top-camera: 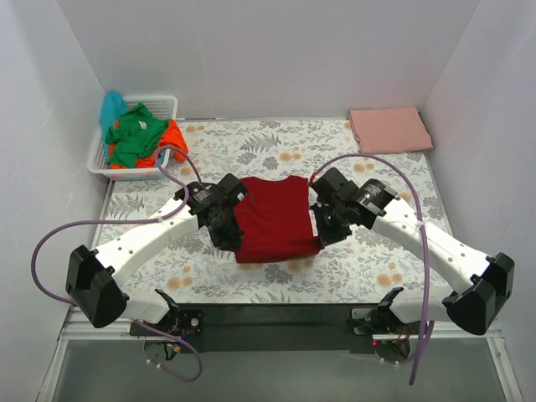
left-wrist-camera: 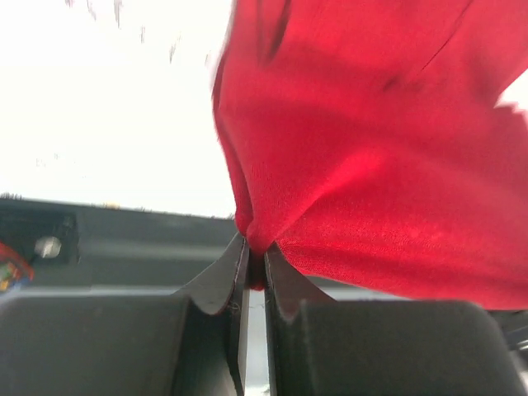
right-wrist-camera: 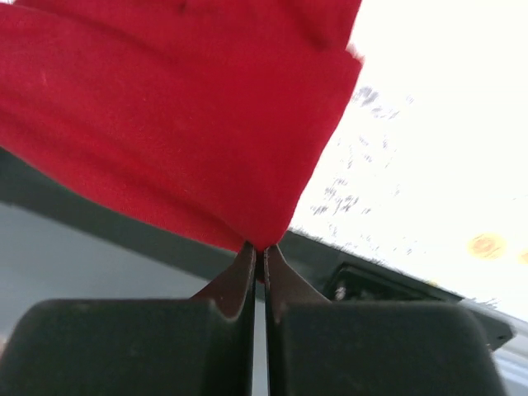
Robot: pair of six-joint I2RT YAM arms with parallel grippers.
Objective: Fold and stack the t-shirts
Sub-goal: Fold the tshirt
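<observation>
The left gripper [top-camera: 232, 223] is pressed together on the left edge of the dark red t-shirt [top-camera: 276, 219]. In the left wrist view its fingertips [left-wrist-camera: 239, 256] pinch a gathered tuck of the red cloth [left-wrist-camera: 371, 165], which fans out up and to the right from the pinch. The right gripper [top-camera: 323, 219] is closed the same way on the shirt's right edge. In the right wrist view a fold of the cloth [right-wrist-camera: 165, 124] narrows to a point between the fingertips [right-wrist-camera: 247, 260], with no gap showing.

The shirt is stretched as a rough rectangle between the two grippers, over the middle of the floral table [top-camera: 276, 142] and somewhat toward its near edge.

A folded salmon pink t-shirt [top-camera: 389, 130] lies at the far right corner. At the far left corner the white lattice basket [top-camera: 99, 161] holds a green t-shirt [top-camera: 134, 138] bunched over an orange one [top-camera: 172, 139], with a turquoise one [top-camera: 111, 107] hanging over its back rim.

From above, the gripper bodies cover both side edges of the red shirt, so the pinch points are hidden there. Whether the shirt rests on the table or hangs clear cannot be told. Both wrist views are washed out to white behind the cloth, and each shows only part of the shirt.
</observation>
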